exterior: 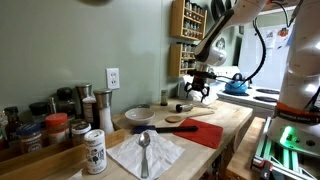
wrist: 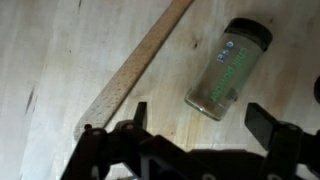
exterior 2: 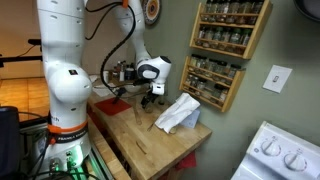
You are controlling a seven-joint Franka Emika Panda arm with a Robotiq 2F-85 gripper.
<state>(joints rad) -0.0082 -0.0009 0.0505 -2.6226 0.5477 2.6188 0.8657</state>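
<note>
Gripper hanging over the counter, jaws apart, spice jar below.
We note the jaws spread wide with nothing between them. In the wrist view the spice jar lies on its side on the wood, dark cap pointing away from the gripper, just right of a wooden spoon and not touching it. In an exterior view a red cloth lies nearer, and a napkin carrying a metal spoon near left.
</note>
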